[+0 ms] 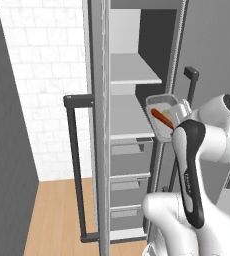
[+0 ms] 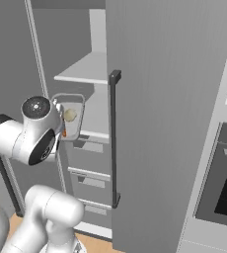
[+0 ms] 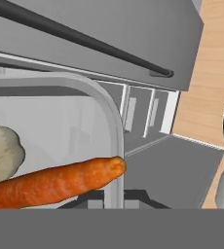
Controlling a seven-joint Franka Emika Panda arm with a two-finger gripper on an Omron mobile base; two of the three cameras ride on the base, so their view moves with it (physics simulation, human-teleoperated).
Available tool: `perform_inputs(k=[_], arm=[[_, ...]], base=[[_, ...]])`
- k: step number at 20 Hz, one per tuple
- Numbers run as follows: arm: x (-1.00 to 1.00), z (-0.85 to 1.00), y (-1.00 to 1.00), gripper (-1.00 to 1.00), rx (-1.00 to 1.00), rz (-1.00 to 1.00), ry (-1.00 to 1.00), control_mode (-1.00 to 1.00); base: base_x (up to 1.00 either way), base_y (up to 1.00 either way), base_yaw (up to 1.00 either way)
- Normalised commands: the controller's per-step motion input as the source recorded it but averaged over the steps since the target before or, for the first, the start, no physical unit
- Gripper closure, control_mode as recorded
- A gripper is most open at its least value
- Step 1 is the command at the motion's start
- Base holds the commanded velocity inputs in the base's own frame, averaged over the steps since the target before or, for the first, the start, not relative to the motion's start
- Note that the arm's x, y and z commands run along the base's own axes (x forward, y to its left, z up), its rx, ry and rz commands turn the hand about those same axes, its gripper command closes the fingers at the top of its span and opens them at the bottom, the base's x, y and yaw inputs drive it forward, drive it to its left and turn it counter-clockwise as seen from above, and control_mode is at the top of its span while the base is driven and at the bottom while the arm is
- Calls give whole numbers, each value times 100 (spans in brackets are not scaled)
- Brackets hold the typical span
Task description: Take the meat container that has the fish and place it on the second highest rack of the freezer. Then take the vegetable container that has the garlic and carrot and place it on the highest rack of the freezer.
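No readable writing or brand marks on any surface; a faint mark on the arm's dark forearm panel is too small to read.

The freezer [image 1: 137,125] stands open. Its open door [image 1: 99,125] is seen edge-on at the left with a long dark bar handle [image 1: 73,165]. Inside, the highest rack [image 1: 132,70] and the second highest rack [image 1: 129,120] are both bare white boards, with white drawers [image 1: 129,160] stacked below. In the right base view, the closed neighbouring door [image 2: 170,123] with its own bar handle [image 2: 114,138] hides much of the interior; a black-glass oven [image 2: 224,188] sits at the far right.

The tray [image 1: 164,117] is raised just in front of the freezer's opening, level with the second highest rack and near its front edge. The carrot [image 1: 162,119] lies lengthwise along the tray, its tip touching the rounded rim in the hand view [image 3: 116,168]. The garlic [image 2: 70,114] sits beside it.

The gripper's fingers show at the bottom of the hand view, one on each side of the tray's rim; the jaws are closed narrow, seemingly on the tray's rim.
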Motion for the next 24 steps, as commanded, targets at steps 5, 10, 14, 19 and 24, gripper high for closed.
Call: perform_inputs(k=[5, 10, 14, 19, 24], arm=[[59, 68, 0, 100, 1, 0, 0, -100], [58, 8, 18, 100, 0, 0, 0, -100], [59, 13, 15, 100, 0, 0, -1, -100], [55, 41, 0, 100, 0, -1, -4, -100], [52, 48, 0, 100, 0, -5, 0, -100]], base=[[0, 0, 0], [0, 0, 0], [0, 0, 0], [0, 0, 0], [0, 0, 0]])
